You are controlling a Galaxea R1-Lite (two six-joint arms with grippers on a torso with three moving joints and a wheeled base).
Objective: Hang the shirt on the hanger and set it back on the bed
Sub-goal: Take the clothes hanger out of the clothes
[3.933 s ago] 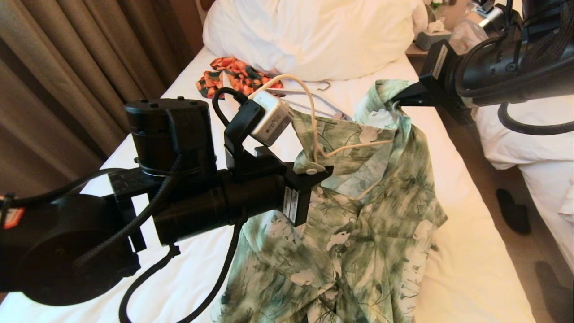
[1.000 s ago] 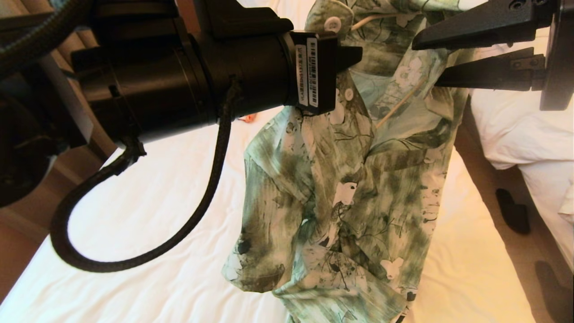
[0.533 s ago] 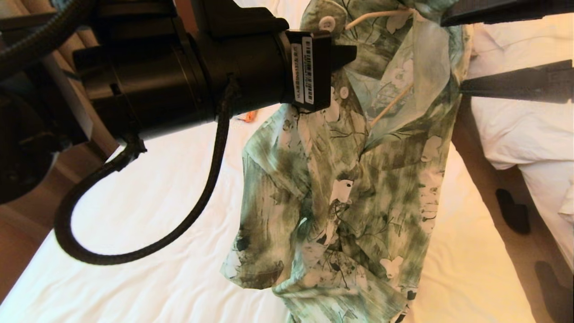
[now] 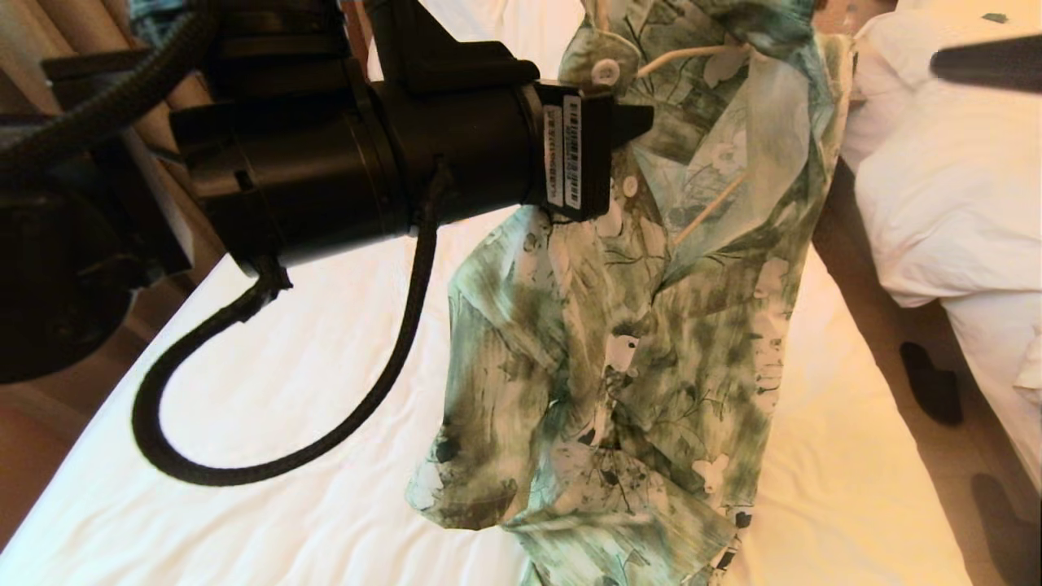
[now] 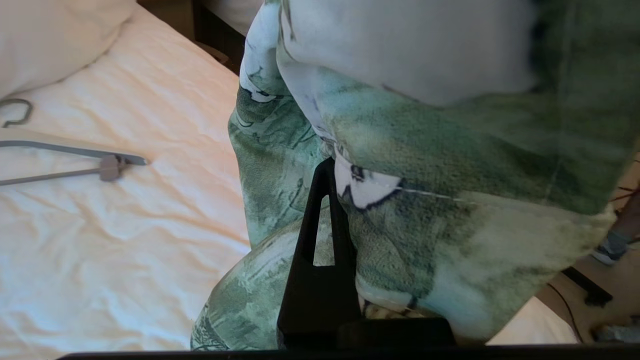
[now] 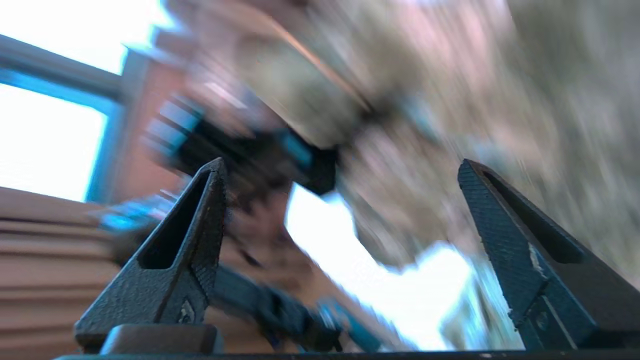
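Observation:
The green-and-white floral shirt (image 4: pixel 643 325) hangs over the bed (image 4: pixel 244 366), and its lower hem bunches on the sheet. My left gripper (image 4: pixel 637 120) is shut on the shirt at its collar, beside a white button. The cream hanger (image 4: pixel 692 50) sits inside the shirt, with thin bars showing at the neck opening. In the left wrist view one black finger (image 5: pixel 320 225) presses against the shirt (image 5: pixel 450 150), and cloth hides the other finger. My right gripper (image 6: pixel 340 165) is open, holds nothing and is clear of the shirt. Only one finger (image 4: pixel 981 61) shows at the top right of the head view.
A thicker grey hanger (image 5: pixel 75 150) lies on the sheet near the big white pillow (image 5: pixel 50 35). The second bed with a rumpled duvet (image 4: pixel 952 187) stands to the right across a narrow floor gap with a dark slipper (image 4: pixel 932 382). My left arm's cable (image 4: pixel 326 423) loops over the bed.
My right gripper has let go of the collar, opened wide and pulled away up and to the right. The shirt now hangs from the left gripper alone.

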